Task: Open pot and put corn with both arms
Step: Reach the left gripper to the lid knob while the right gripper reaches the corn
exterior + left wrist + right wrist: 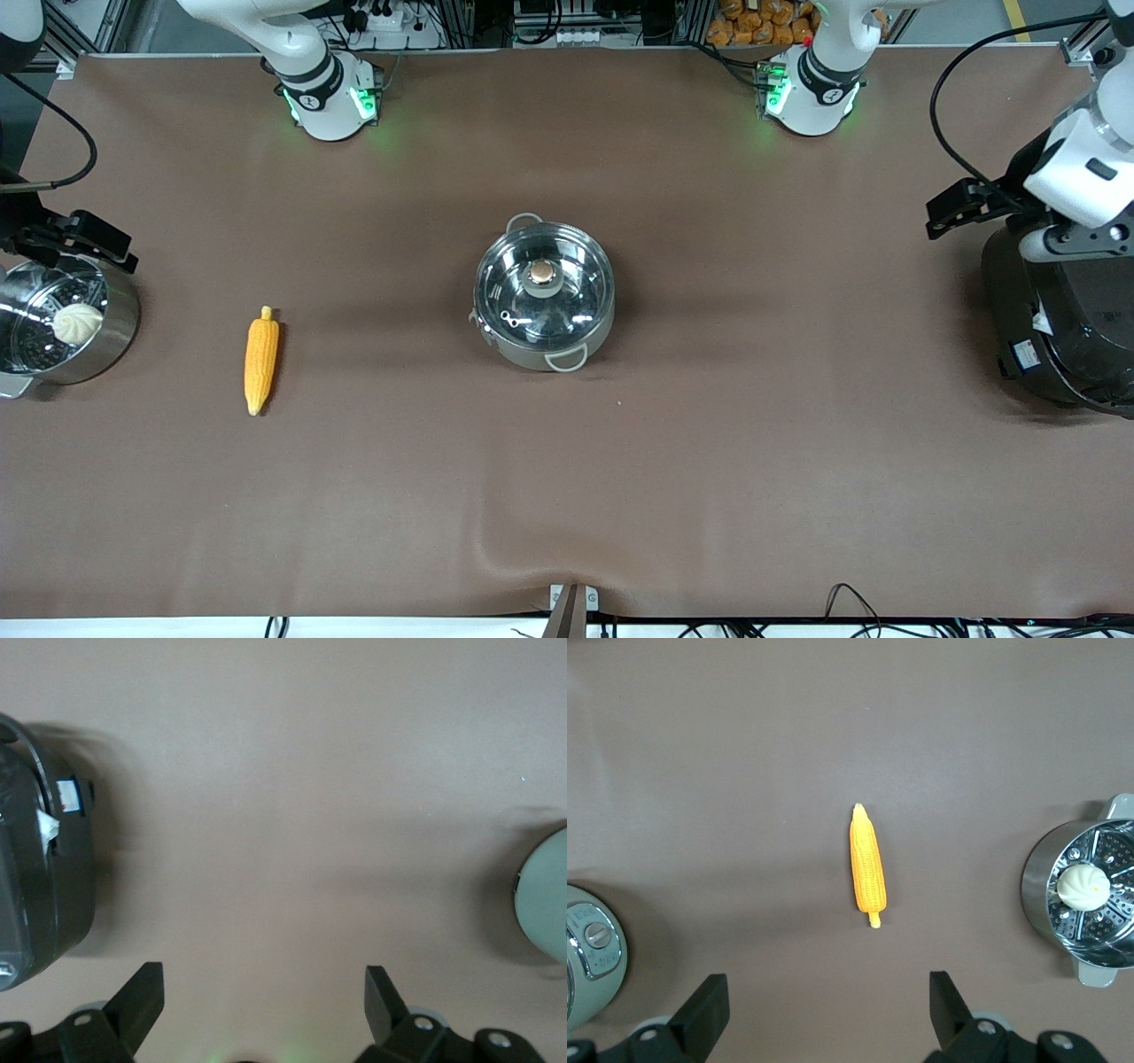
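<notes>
Steamer: one steel steamer pot with one white bun, at the right arm's end of the desk.
Right hand: fingers wide, empty, up over the steamer.
Corn: one cob between steamer and pot — take it across its middle.
Pot: one, mid-desk, lid on; lift by the knob, straight up.
Left hand: wide open, empty — over the one rice cooker.

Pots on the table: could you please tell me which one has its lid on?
The middle pot, under a glass lid; the steamer pot is open, showing a bun.
</notes>
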Robot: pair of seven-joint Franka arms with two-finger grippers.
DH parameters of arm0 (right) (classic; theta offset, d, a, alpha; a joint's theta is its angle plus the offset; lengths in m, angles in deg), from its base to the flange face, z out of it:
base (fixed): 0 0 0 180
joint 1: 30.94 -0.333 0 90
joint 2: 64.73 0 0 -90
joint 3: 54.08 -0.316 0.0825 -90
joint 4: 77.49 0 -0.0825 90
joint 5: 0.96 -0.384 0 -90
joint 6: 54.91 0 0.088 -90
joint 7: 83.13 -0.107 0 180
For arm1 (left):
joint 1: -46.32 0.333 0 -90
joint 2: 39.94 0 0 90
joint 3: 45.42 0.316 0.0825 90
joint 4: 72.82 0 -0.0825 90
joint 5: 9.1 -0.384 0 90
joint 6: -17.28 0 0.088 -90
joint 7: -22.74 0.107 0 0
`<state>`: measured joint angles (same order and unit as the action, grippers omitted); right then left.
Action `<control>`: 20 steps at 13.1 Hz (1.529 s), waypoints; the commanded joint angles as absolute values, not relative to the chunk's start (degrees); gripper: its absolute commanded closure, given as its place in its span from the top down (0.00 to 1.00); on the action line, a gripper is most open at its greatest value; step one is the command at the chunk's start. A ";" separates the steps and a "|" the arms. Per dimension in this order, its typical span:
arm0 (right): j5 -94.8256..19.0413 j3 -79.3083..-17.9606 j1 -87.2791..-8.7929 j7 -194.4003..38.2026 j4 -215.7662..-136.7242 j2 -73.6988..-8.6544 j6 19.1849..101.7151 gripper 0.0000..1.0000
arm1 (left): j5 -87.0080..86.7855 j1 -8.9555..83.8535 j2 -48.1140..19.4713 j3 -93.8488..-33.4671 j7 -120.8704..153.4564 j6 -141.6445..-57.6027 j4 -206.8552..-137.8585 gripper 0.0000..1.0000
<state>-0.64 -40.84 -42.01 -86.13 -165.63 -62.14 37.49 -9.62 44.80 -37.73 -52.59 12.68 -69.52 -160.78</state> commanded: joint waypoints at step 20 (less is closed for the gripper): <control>-0.08 -42.13 -39.82 -80.76 -187.15 -51.81 73.91 1.00 | -10.95 4.50 -3.92 -52.45 -47.73 -93.02 -144.72 0.94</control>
